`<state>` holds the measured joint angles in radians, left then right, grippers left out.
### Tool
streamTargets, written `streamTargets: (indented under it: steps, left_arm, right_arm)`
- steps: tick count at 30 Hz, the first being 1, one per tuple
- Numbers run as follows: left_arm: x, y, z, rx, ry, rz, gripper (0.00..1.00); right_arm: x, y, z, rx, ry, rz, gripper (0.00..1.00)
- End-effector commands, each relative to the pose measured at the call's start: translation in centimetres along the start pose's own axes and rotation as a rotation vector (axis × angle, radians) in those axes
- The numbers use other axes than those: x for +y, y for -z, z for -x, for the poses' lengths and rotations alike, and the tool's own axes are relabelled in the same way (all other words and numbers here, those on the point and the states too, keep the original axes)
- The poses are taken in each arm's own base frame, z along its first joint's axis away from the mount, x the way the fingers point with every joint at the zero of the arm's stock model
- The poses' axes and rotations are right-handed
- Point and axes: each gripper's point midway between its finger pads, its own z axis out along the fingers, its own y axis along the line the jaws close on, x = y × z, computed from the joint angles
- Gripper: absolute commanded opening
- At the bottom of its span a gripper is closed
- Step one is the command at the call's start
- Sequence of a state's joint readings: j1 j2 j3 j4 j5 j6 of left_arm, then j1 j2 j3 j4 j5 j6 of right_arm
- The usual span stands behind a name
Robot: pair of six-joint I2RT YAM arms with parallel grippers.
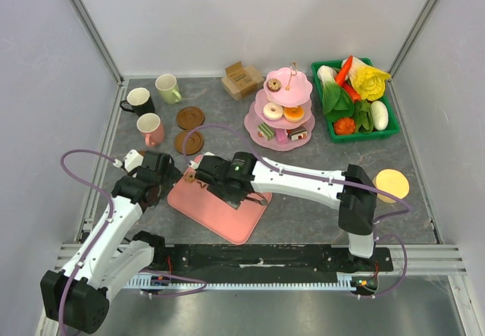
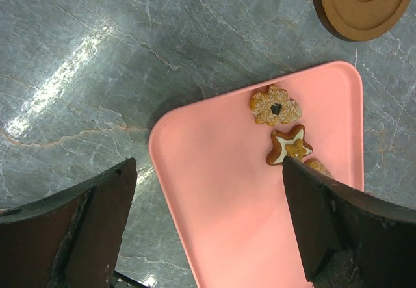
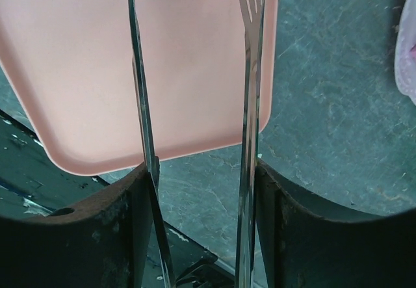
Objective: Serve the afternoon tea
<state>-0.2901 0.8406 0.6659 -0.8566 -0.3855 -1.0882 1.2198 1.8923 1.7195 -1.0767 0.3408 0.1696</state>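
Observation:
Two or three small brown cookies lie on the far corner of the flat pink tray (image 2: 247, 197): a flower cookie (image 2: 275, 107), a star cookie (image 2: 289, 146) and one half hidden behind my finger. My left gripper (image 2: 208, 164) is open and empty, low over the tray's left edge (image 1: 173, 171). My right gripper (image 3: 201, 171) holds metal tongs (image 3: 250, 73), whose tips reach toward the cookies (image 1: 189, 177). The black mug (image 1: 139, 99), green mug (image 1: 167, 88), pink mug (image 1: 151, 129) and two brown coasters (image 1: 190, 117) stand at the back left.
A pink tiered stand (image 1: 279, 112) with donuts and cake slices stands at the back middle. A green basket of toy vegetables (image 1: 356, 97) is at the back right, a cardboard box (image 1: 241, 80) left of the stand, and a yellow disc (image 1: 392, 185) at the right.

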Motion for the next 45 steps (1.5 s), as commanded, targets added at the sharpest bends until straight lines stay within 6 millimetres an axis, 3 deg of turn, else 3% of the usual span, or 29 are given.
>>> streamTargets:
  steps: [1,8,20,45]
  left_arm:
    - [-1.0,0.4,0.6,-0.021,0.022,-0.041,0.99]
    - [-0.8,0.3,0.4,-0.017,0.016,-0.041,0.99]
    - [-0.7,0.2,0.4,-0.020,0.016,-0.039,0.99]
    - [-0.6,1.4,1.0,-0.045,0.032,-0.068,0.99]
  right_arm:
    - [0.7,-0.9,-0.6,0.019,-0.011,0.020,0.64]
    - [0.4,-2.8,-1.1,0.067,-0.001,-0.032,0.65]
    - [-0.2,-3.6,-1.0,0.090,0.008,-0.089,0.63]
    - [-1.9,-0.1,0.7,-0.014,-0.073,-0.121,0.49]
